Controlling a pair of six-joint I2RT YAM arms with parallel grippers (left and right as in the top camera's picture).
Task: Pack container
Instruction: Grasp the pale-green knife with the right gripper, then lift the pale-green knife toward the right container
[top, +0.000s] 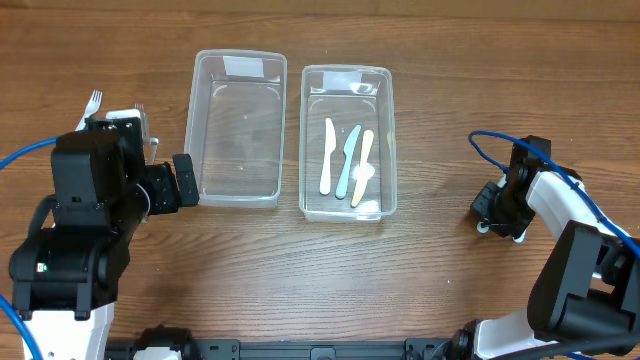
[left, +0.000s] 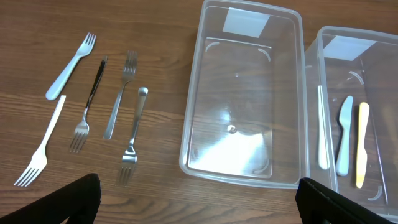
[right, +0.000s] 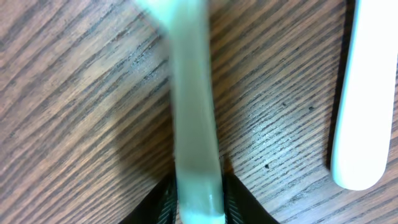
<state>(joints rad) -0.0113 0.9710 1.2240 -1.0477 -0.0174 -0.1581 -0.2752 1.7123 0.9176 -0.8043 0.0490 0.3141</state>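
Note:
Two clear plastic containers stand side by side. The left one (top: 237, 130) is empty and also shows in the left wrist view (left: 245, 93). The right one (top: 345, 100) holds three plastic knives (top: 348, 162), white, blue and yellow. My left gripper (left: 199, 211) is open and empty, raised beside the empty container's left wall. My right gripper (right: 199, 199) is closing on the handle of a pale green plastic utensil (right: 194, 124), low over the table at the far right (top: 495, 212). Its head is out of view.
Several forks, metal and plastic, lie on the wood left of the empty container (left: 93, 106). One fork's head shows beside the left arm (top: 95, 100). A white plastic utensil handle (right: 364, 93) lies just right of the pale green utensil. Blue cables trail from both arms.

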